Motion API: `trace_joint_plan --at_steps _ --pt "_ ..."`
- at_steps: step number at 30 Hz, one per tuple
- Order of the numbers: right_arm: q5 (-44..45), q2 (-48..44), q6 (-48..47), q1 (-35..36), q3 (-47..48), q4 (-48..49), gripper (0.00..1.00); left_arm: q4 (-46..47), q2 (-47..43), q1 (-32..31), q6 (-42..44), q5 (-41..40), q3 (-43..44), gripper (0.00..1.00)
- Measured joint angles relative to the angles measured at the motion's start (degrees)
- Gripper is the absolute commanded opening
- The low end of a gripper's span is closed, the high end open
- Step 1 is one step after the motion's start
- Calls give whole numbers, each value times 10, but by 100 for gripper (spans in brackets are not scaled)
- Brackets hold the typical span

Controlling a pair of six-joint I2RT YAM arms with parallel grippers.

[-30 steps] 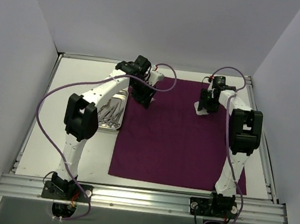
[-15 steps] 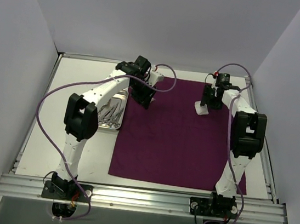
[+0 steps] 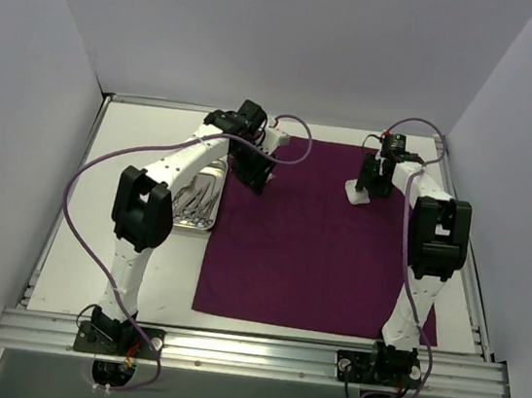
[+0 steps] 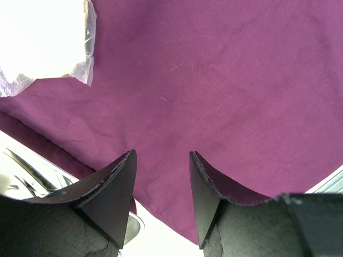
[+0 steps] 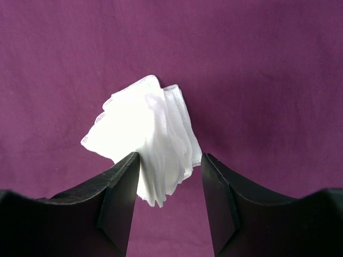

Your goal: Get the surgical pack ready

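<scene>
Your right tool (image 5: 170, 156) straddles the gauze stack (image 5: 144, 134), jaws apart, on the purple cloth's (image 5: 257, 64) far right part. You seem mid gauze-handling; next, close squarely on the whole stack.

Right gripper (image 3: 372, 181) noted shifted slightly over the gauze stack (image 3: 357, 194) toward the far right of the purple cloth (image 3: 308, 254); more of the stack is uncovered; right arm's elbow link displaced slightly rightward
</scene>
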Motion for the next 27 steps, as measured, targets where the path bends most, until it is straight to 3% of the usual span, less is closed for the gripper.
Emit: trace_joint_plan --at_steps 20,27 --pt "27 5 73 0 -26 21 38 1 -9 0 -4 0 -9 54" --pt "41 5 91 1 -31 28 45 2 -9 0 -4 0 -9 54"
